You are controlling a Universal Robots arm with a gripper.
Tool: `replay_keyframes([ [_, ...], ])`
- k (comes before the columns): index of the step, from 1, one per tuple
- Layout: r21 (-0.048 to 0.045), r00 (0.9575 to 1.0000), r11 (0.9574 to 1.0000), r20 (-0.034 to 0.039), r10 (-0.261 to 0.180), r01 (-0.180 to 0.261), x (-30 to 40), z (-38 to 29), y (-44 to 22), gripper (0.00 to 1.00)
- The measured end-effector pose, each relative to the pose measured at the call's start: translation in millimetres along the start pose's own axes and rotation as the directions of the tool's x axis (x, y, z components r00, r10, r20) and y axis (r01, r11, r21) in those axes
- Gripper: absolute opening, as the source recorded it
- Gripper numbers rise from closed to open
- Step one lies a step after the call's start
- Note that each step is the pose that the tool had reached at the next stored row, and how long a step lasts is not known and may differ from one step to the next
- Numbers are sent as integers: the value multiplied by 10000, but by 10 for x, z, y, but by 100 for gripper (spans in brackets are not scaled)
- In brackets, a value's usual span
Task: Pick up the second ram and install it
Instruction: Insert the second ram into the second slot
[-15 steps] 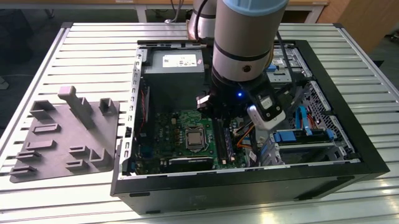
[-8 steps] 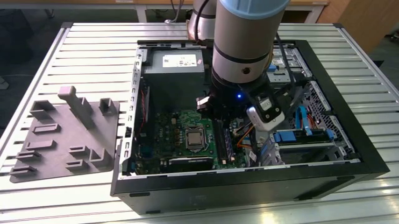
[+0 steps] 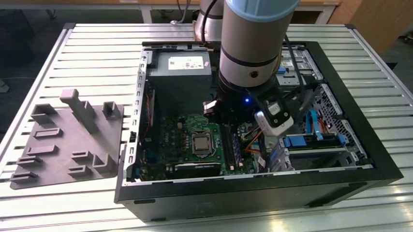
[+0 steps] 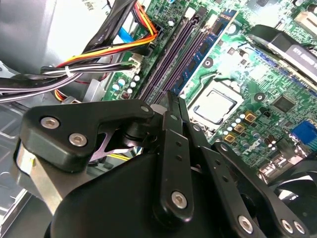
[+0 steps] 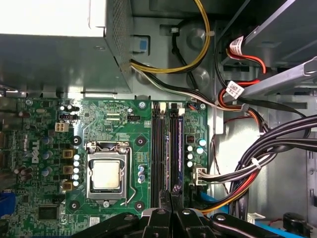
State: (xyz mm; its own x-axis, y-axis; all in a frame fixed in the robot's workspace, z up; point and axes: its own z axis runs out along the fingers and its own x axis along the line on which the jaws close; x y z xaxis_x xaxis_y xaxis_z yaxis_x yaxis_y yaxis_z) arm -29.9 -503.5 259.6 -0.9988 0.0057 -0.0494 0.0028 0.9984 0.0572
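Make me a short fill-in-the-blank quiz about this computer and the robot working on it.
1. The circuit board with the silver processor is ___.
2. The grey tray lies on the table to the exterior view's ___ of the computer case.
3. The hand hangs over the board, inside the computer ___.
Missing words: green; left; case.

The arm [image 3: 258, 34] is a thick cylinder, pale blue at its upper joint cap and silver-grey below, ringed by a black band. Beneath it sits a black wrist block with a small blue light, and beside that a white camera module [image 3: 274, 121] with black cables. The gripper [image 4: 174, 101] is matte black: flat linkage bars pinned with round silver screws, above narrow black fingers [image 5: 171, 198].
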Motion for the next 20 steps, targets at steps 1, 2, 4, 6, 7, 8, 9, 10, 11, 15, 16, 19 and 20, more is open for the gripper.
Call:
replay_keyframes([
  [1, 0, 10000, 10000, 0, 2, -2, 0, 3, 3, 12],
  [2, 1, 10000, 10000, 0, 5, -5, 0, 5, 7, 12],
  [4, -1, 10000, 10000, 1, 8, -8, 0, 11, 13, 12],
  [6, -1, 10000, 10000, 1, 10, -10, 1, 16, 17, 12],
  [7, 0, 10000, 10000, 1, 11, -11, 1, 18, 19, 12],
  [8, 0, 10000, 10000, 1, 12, -12, 1, 20, 21, 12],
  [9, 1, 10000, 10000, 1, 13, -13, 1, 23, 22, 12],
  [10, 2, 10000, 10000, 0, 15, -15, 1, 27, 24, 12],
  [11, 2, 10000, 10000, 0, 16, -16, 1, 31, 26, 12],
  [15, 2, 10000, 10000, 1, 20, -20, 2, 45, 31, 12],
  [16, 1, 10000, 10000, 1, 22, -22, 2, 48, 32, 12],
  [19, 1, 10000, 10000, 1, 25, -25, 3, 57, 33, 12],
  [20, 2, 10000, 10000, 1, 26, -26, 3, 60, 33, 12],
])
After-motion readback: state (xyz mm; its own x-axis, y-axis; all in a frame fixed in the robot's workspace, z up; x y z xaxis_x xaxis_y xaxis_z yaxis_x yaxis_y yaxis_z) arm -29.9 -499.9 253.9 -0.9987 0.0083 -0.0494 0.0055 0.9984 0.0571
